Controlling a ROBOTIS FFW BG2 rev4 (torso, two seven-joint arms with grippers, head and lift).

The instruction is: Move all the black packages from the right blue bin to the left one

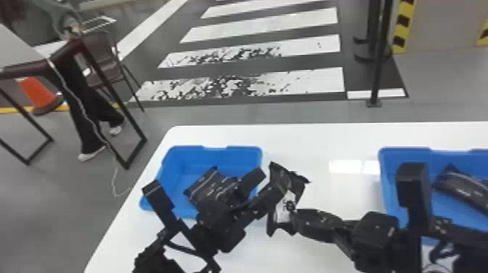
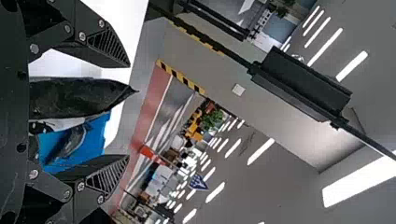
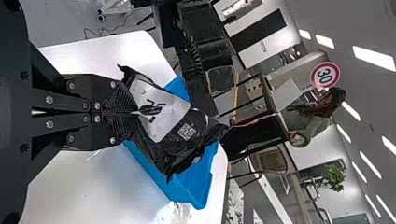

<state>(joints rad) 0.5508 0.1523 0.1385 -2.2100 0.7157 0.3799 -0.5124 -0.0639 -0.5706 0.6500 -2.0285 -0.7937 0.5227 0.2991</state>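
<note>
Between the two bins, my right gripper is shut on a black package with a white label, held above the table. In the right wrist view, the right gripper pinches this package by its edge. My left gripper is open beside it, at the left bin's right side. The left wrist view has the left gripper with its fingers apart and the package between them, a gap on each side. Another black package lies in the left blue bin; one more is in the right blue bin.
Both bins stand on a white table with rounded corners. The left arm's body covers part of the left bin, and the right arm crosses the right bin's near left area. Beyond the table are a post, a chair and a person.
</note>
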